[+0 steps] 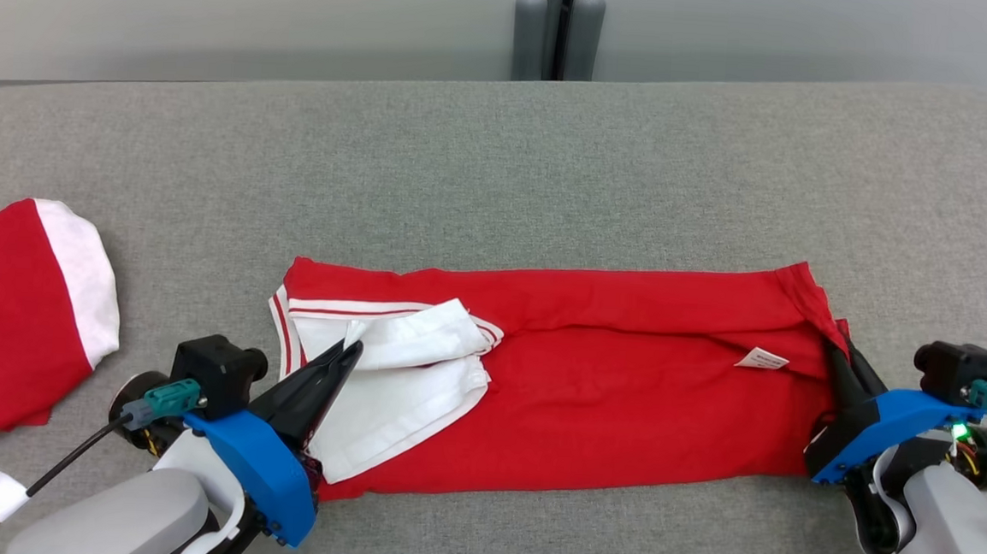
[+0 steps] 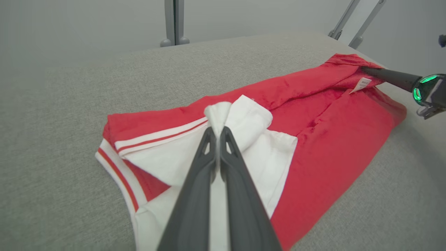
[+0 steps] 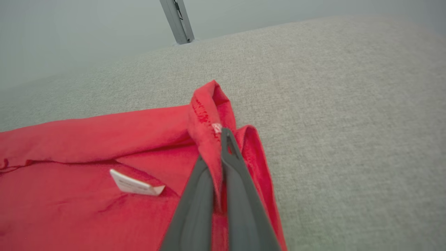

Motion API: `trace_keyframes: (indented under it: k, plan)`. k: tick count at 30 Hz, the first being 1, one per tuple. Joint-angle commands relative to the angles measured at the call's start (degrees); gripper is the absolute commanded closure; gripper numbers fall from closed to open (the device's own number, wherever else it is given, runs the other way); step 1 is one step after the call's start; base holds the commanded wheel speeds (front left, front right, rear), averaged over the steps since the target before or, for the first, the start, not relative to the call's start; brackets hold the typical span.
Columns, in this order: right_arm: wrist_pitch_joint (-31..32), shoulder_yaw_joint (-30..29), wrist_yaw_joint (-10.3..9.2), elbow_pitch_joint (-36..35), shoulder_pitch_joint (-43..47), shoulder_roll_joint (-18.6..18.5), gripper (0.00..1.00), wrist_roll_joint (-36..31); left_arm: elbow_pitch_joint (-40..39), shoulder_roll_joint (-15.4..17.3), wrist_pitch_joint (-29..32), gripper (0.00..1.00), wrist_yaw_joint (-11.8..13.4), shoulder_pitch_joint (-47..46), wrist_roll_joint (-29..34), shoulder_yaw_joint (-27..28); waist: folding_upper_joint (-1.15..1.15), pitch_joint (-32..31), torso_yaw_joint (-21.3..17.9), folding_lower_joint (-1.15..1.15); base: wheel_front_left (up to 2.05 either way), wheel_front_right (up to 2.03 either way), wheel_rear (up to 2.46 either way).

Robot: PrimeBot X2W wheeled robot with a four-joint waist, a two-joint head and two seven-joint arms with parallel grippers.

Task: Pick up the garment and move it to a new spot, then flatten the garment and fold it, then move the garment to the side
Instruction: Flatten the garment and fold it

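Pincers are both gripping for you: left gripper point(image 1: 350, 352) is pinching the white fold point(image 1: 401, 383) of the garment point(image 1: 623, 405), right gripper point(image 1: 833, 353) its red hem corner point(image 1: 810, 283). It is lying lengthwise on the table point(image 1: 551, 169). You are folding, I judge; next, let go of both ends.

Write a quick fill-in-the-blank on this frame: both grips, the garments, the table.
1. The left gripper is shut on the ____ part of the garment.
2. The right gripper is shut on a ____ corner of that garment.
3. In the head view, a second garment lies to the ____ of it.
4. Both rest on a ____ table.
Missing words: white; red; left; grey.
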Motion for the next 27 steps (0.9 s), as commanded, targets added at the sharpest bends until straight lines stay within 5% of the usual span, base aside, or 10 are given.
trace_keyframes:
  k: [1,6,7,8,9,17,27]
  plan:
    - [-0.4,-0.3,0.01,-0.4,1.0,0.2,1.0,0.6,0.4,-0.1,-0.4,1.0,0.5,0.9,0.0,0.6,0.0,-0.1,0.0,0.0,0.0,0.0,0.0]
    - [-0.7,-0.7,0.01,-0.9,2.3,0.2,1.0,1.1,1.1,-0.8,-0.4,1.0,0.6,2.8,0.3,1.9,0.0,-0.8,0.1,0.0,0.0,0.0,0.0]
    - [-0.7,-0.7,0.01,-0.9,2.5,0.2,0.85,1.1,1.3,-0.9,-0.4,0.83,0.9,2.8,1.0,2.1,0.0,-0.9,0.2,0.0,0.0,0.0,0.0]
    - [-0.7,-0.7,0.01,-0.9,2.8,0.2,0.29,1.1,1.3,-1.3,-0.4,0.51,1.5,2.8,1.7,3.0,0.0,-1.0,0.2,0.0,0.0,0.0,0.0]
    - [-0.7,-0.8,0.01,-1.0,2.9,0.2,0.0,1.3,1.5,-1.6,-0.4,0.0,1.7,3.3,2.1,3.5,0.0,-1.1,0.2,0.0,0.0,0.0,0.0]
    - [-1.1,-2.1,0.02,-3.4,3.8,-0.8,0.0,1.3,0.8,-3.9,-0.4,0.0,3.0,7.5,7.4,12.6,0.0,-2.0,0.4,0.0,0.0,0.0,0.0]
    - [-0.6,-3.4,0.02,-7.1,3.4,-1.0,0.0,0.9,-3.7,-10.5,-0.4,0.0,4.2,18.4,21.8,37.0,0.0,-2.3,1.6,0.0,0.0,0.0,0.0]
